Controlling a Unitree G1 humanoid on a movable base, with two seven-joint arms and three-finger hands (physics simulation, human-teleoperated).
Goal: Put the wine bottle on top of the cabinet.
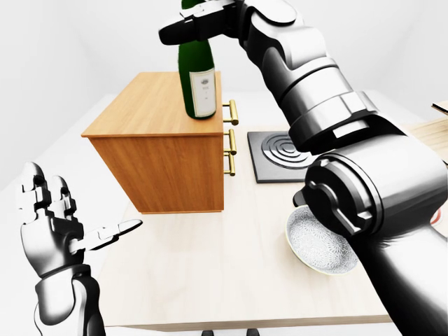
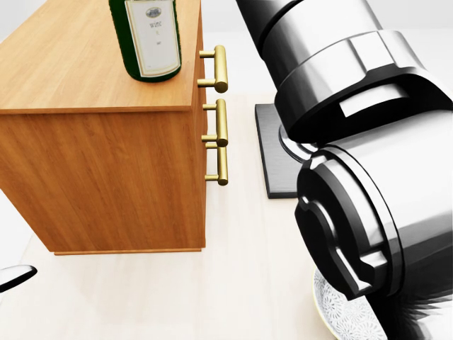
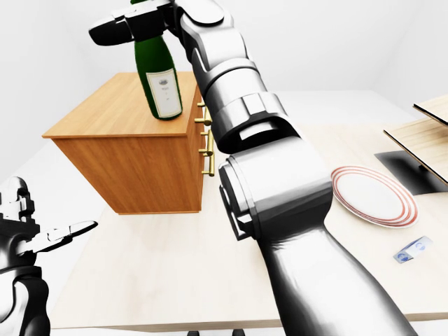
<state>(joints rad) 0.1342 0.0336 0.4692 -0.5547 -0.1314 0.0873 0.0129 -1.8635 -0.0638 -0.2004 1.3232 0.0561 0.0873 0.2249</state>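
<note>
- Your left hand (image 1: pixel 52 224) stands at the lower left of the left-eye view, fingers spread wide and holding nothing, well apart from everything on the table (image 1: pixel 210 280).
- The cabinet (image 1: pixel 164 150) sits on the table's left part with its brass handles (image 2: pixel 219 113) facing the view's right. Its drawers are closed, so you cannot see what is inside.
- The wine bottle (image 1: pixel 196 77) stands on the cabinet top near the handle-side edge, leaning a little. Its base rests on the wood.
- Your right hand (image 1: pixel 199 21) is up at the bottle's neck with the fingers wrapped round it.
- A patterned bowl (image 1: pixel 318 241) lies on the table at the right of the left-eye view, partly behind your right arm. Nothing shows in it.
- A dark square plate with rings (image 1: pixel 280 154) lies flat just right of the cabinet.
- Only the right-eye view shows the red-rimmed plate (image 3: pixel 374 196), bare, and a small blue packet (image 3: pixel 409 252) lying near it.
- Of the bottle, the head view shows only the lower body with its label; the cabinet's side is in view too; your right arm fills its right half.
</note>
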